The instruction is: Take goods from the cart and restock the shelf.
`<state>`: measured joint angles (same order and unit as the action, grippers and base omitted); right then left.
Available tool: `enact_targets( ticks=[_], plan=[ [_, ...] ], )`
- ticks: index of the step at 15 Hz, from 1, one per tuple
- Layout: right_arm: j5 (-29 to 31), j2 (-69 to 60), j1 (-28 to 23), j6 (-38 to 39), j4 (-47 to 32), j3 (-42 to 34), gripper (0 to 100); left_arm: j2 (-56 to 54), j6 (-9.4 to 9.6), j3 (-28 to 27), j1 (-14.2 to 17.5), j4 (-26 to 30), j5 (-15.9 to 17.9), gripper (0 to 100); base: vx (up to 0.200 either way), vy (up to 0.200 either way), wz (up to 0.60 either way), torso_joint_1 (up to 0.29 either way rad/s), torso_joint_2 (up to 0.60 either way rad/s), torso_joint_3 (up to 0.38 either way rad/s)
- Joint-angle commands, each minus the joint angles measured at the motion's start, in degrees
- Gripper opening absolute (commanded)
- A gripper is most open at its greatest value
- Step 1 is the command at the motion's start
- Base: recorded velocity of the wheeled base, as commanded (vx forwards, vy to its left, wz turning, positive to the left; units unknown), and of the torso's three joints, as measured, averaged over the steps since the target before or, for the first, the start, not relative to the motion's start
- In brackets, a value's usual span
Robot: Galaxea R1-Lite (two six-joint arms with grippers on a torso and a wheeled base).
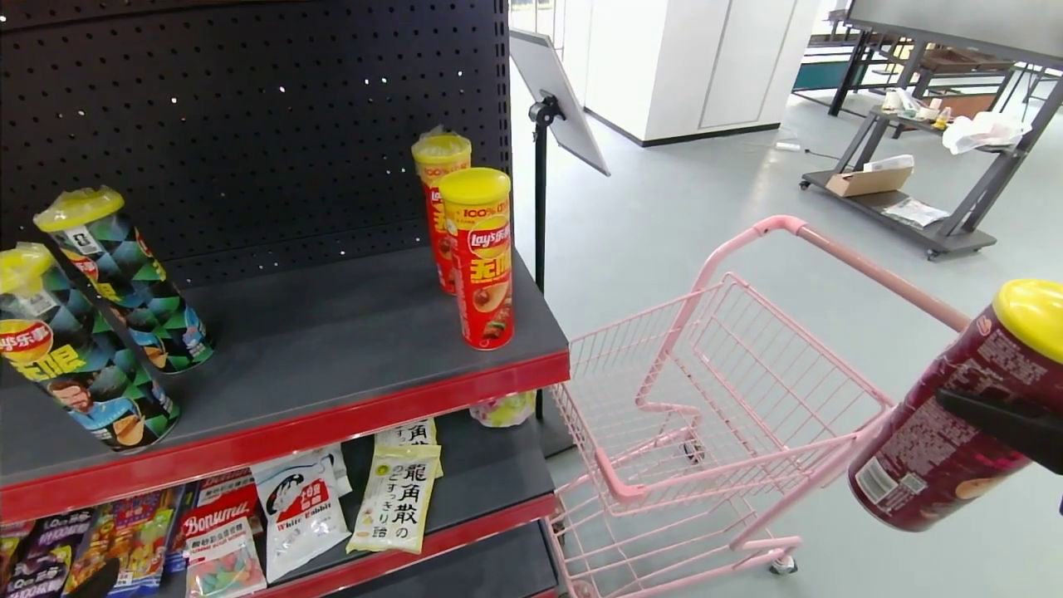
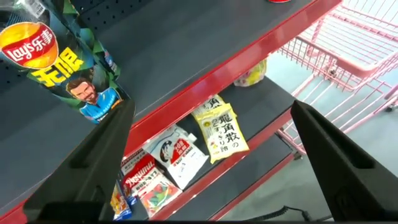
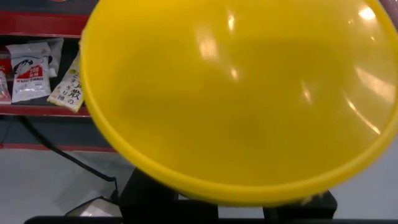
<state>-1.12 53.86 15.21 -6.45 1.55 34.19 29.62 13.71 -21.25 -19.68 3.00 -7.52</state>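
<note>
A dark red chip can with a yellow lid hangs tilted to the right of the pink cart, and my right gripper is shut on its body. The cart's wire basket looks empty. Two red chip cans stand upright at the right end of the grey upper shelf. At its left end stand two green-patterned cans, leaning a little. My left gripper is open with nothing between its fingers, in front of the shelf's red edge just below the nearer green can.
Snack bags lie on the lower shelf. Between the shelf and the cart stands a thin black stand with a tilted board. The middle of the upper shelf is bare. Racks stand far off on the grey floor.
</note>
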Motion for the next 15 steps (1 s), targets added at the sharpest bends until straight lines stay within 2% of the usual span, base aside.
enact_targets(
  ticks=[1, 7, 9, 11, 14, 15],
  plan=[
    [-0.11, 0.11, 0.08, -0.06, 0.12, -0.18, 0, -0.27, 0.00, -0.02, 0.08, -0.01, -0.04, 100, 0.000, 0.000, 0.60, 0.007, 0.00, -0.002],
    [0.33, -0.24, 0.08, 0.03, 0.12, -1.50, 0, -0.62, 0.00, -0.11, 0.08, -0.01, -0.04, 100, 0.000, 0.000, 0.60, 0.006, 0.00, -0.004],
    [2.35, -0.51, -0.36, 0.03, 0.39, -3.87, 0, -0.88, 0.00, -0.02, 0.08, 0.08, -0.04, 100, 0.000, 0.000, 0.00, 0.000, 0.00, 0.000],
    [0.42, -2.35, -0.27, 0.56, 0.74, -3.96, 0, -0.80, 0.00, -0.02, 0.08, 0.17, -0.04, 100, 0.000, 0.200, 0.00, 0.002, 0.00, -0.002],
    [-7.14, -5.87, -0.27, 1.61, 0.65, -5.01, 0, -0.80, 0.00, -0.02, 0.08, 0.17, -0.04, 100, 0.000, 0.200, 0.00, 0.004, 0.00, 0.001],
    [-7.84, -6.75, -0.36, 1.35, 0.65, -5.81, 0, -0.88, 0.00, -0.02, 0.08, 0.17, -0.04, 100, 0.000, 0.200, 0.00, -0.002, 0.00, 0.002]
  ],
)
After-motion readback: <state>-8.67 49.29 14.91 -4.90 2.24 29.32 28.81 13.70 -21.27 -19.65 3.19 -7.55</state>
